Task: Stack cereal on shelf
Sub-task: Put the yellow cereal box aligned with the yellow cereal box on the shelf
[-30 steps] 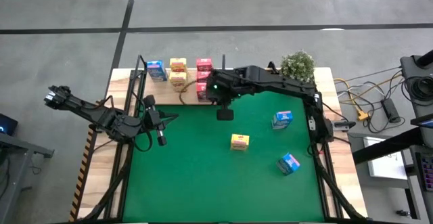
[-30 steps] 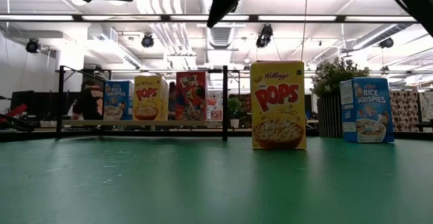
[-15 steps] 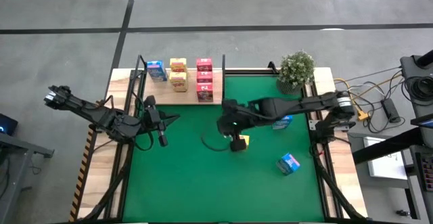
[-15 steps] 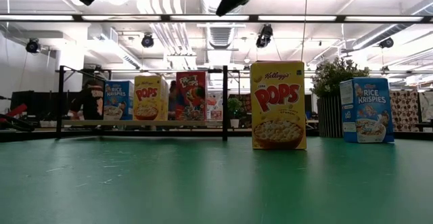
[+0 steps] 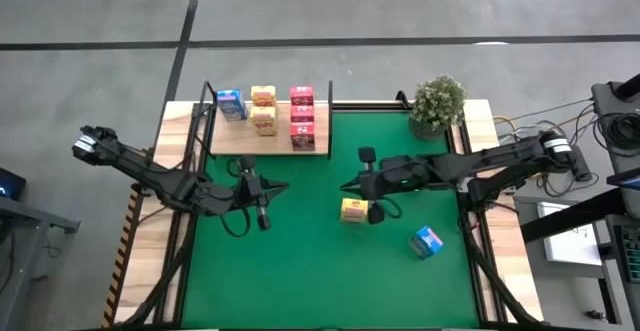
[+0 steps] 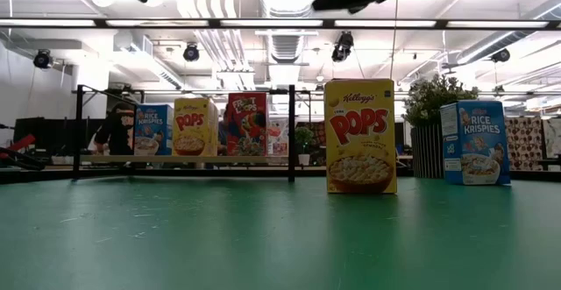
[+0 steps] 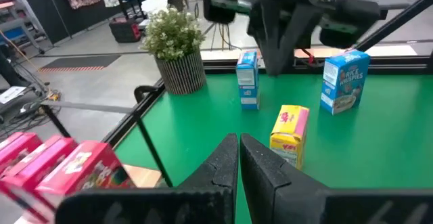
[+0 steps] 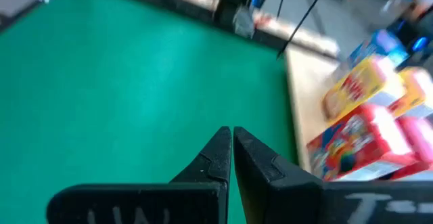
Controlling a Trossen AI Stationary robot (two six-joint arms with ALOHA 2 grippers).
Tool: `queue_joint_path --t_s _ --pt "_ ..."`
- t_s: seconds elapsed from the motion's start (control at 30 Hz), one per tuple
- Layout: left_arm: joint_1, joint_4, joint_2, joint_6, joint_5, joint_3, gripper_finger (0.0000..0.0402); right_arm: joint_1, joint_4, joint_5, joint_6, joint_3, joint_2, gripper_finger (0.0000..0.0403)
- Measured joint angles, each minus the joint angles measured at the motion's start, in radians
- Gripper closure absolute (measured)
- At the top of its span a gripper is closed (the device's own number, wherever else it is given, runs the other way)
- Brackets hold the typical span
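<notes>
The shelf (image 5: 272,143) stands at the mat's far left. On it are several cereal boxes: a blue one (image 5: 230,104), yellow ones (image 5: 263,108) and pink ones (image 5: 302,117). A yellow box (image 5: 353,210) stands upright on the green mat, as do two blue boxes (image 7: 248,79) (image 7: 346,82). My left gripper (image 5: 284,185) is shut and hangs over the mat left of the yellow box, pointing at it. My right gripper (image 5: 343,188) is also shut. It hangs just above and beyond the yellow box and points toward the table's left. Neither holds anything.
A potted plant (image 5: 438,101) stands at the mat's far right corner. The shelf's black posts (image 6: 291,132) rise at its ends. Open green mat (image 5: 300,271) lies toward the near edge.
My right gripper has left the shelf's right end, coming down and toward the near right. It has tipped from pointing down to nearly level and now hangs by the yellow box. My left gripper has gone toward the table's right, over the mat. No box has moved.
</notes>
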Motion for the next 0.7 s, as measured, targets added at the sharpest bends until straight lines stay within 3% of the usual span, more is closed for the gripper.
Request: queue_joint_path --t_s 0.3,0.53,0.7 --pt "0.001 -0.001 0.197 0.007 0.0 0.172 0.0402 0.0 0.29 -0.012 -0.123 -0.222 -0.241 0.0394" --pt "0.002 -0.005 0.335 0.026 0.006 0.294 0.0401 0.0 0.343 -0.08 -0.134 -0.34 -0.376 0.0394" --pt "0.018 -0.007 0.423 0.026 0.099 0.369 0.0378 0.0 0.373 -0.088 -0.159 -0.419 -0.445 0.0394"
